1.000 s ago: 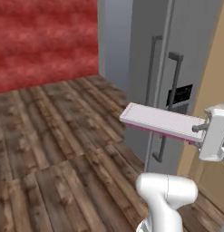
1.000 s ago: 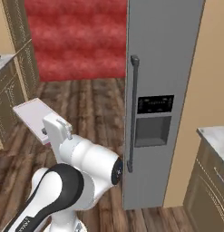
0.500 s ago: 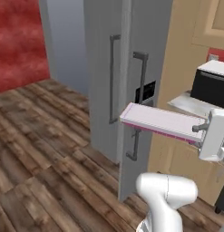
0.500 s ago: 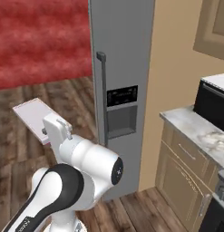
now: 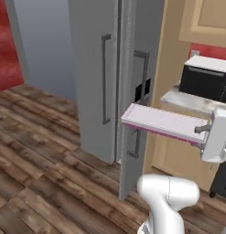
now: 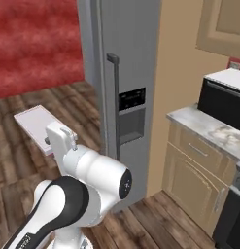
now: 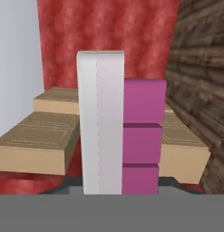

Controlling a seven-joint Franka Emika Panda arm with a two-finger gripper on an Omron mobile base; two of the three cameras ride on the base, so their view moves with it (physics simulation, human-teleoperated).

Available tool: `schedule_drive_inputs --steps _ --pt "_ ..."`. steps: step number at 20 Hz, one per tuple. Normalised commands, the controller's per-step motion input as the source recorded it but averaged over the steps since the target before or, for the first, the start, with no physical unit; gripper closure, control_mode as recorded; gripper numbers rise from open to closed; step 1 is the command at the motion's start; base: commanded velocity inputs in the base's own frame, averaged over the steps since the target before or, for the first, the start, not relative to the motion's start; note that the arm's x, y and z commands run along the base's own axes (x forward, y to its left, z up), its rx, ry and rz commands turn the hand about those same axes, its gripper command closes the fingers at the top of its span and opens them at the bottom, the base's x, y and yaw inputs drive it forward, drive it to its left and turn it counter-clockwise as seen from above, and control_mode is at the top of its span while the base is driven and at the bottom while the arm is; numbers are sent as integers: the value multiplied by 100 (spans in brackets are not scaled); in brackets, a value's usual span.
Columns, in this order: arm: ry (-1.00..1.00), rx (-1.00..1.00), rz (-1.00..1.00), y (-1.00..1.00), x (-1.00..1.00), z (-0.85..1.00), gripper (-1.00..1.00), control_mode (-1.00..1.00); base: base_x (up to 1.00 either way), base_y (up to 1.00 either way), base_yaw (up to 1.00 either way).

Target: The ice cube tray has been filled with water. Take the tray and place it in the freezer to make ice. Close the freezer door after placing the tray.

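Ice cube tray (image 5: 162,122) pinched at one short end by jaws of gripper (image 5: 207,132), held level in the air, long axis reaching out from the hand, free end pointing past ajar freezer door (image 5: 94,77) with bar handle (image 5: 105,78).

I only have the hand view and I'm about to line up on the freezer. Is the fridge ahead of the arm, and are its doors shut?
Observer: In the left base view the fridge stands just ahead, but one grey door stands ajar.
Operator: Which door do I want?
Observer: The door with the black dispenser panel. In that view it is to the right of the plain door.
Operator: How does the tray sit?
Observer: The tray lies flat in the shut gripper, with its free end towards the red wall.
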Motion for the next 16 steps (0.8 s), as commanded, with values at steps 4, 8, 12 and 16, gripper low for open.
schedule_drive_inputs --steps 4,8,12,16 --pt "0 0 0 0 0 0 100 100 0 86 -19" --pt "0 0 0 0 0 0 100 100 0 86 -16" --pt "0 0 0 0 0 0 100 100 21 88 -19" --pt "0 0 0 0 0 0 100 100 55 64 -32"
